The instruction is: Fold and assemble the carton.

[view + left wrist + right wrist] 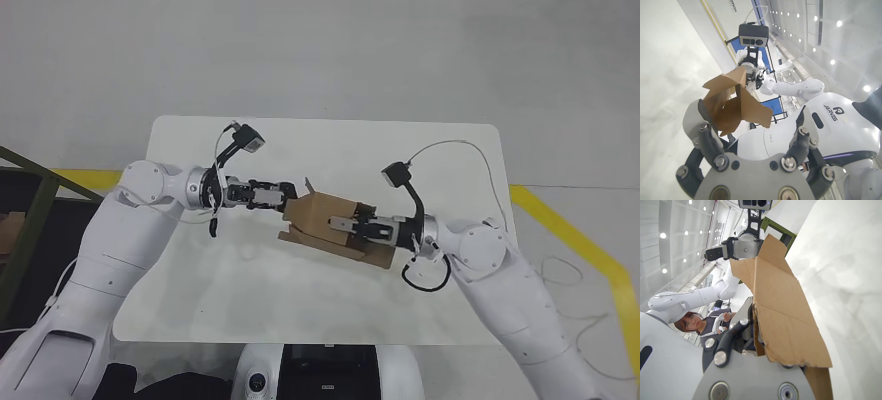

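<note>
A brown carton (322, 222) with loose flaps sits between both arms over the middle of the white table (200, 290). My right gripper (338, 224) comes in from the right and is shut on one carton wall (780, 306). One of its fingers (746, 311) lies against the panel's edge and the other is hidden behind the cardboard. My left gripper (292, 193) is at the carton's left end, open wide. In the left wrist view the carton (728, 106) has a flap resting against one of that gripper's fingers (703, 113), while the other finger (802, 121) stands apart.
The table's near and far parts are bare on both sides of the arms. A green frame (30, 190) stands off the table's left edge. A yellow floor line (560, 215) runs past the right edge.
</note>
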Motion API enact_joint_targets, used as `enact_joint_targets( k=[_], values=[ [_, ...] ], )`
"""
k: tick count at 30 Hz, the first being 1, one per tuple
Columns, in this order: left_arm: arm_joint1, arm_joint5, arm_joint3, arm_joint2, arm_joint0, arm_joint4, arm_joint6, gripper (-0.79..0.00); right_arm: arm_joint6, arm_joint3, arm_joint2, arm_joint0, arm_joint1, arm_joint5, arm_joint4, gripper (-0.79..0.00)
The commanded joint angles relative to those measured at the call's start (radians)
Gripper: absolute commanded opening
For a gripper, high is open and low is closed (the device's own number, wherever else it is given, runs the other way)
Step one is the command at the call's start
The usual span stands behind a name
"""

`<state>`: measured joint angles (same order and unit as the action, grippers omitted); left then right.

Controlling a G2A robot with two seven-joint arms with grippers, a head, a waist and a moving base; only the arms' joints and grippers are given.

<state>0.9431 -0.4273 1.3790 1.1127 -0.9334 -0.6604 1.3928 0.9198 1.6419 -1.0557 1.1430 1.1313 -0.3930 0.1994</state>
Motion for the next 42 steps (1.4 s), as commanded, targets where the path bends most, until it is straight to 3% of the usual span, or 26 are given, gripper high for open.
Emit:
enact_joint_targets(
  k=[1, 42],
  values=[
    [0.003, 0.004, -0.005, -0.012, 0.005, -0.002, 0.004, 0.000, 0.000, 0.004, -0.002, 0.003, -0.001, 0.002, 0.002, -0.785],
    [0.009, 0.079, 0.104, -0.114, 0.008, -0.017, 0.079, 0.000, -0.087, -0.009, -0.049, 0.014, -0.005, 0.046, 0.006, -0.785]
  ],
)
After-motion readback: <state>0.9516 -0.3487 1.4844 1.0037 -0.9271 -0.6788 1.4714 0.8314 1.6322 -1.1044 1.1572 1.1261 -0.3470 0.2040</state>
